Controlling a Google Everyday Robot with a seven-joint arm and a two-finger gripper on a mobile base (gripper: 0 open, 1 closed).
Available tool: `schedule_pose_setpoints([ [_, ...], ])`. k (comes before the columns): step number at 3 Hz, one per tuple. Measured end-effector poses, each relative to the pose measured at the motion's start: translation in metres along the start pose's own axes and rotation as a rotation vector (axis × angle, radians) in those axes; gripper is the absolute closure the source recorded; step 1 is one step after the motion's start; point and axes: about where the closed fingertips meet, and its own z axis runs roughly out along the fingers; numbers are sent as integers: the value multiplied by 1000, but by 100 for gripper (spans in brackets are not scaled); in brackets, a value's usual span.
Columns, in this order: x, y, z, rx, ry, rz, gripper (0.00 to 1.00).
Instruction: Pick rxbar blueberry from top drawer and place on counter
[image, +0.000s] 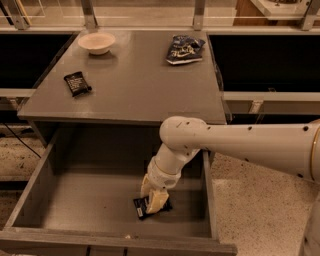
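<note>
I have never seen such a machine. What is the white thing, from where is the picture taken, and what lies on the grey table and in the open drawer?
The white thing is a robot arm; it ends in a gripper, its tool for grasping. The one camera looks down from the front; its mount is not visible. The gripper is down in the open top drawer, right over a small dark bar, the rxbar blueberry, which lies on the drawer floor. Whether it grips the bar, I cannot tell. On the counter lie a white bowl, a black packet and a blue-and-white snack bag.
</note>
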Motion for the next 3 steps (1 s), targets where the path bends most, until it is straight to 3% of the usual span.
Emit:
schedule_pose_setpoints([
  [1, 0, 0, 0, 0, 0, 0, 95],
  [3, -1, 0, -4, 0, 1, 2, 100],
])
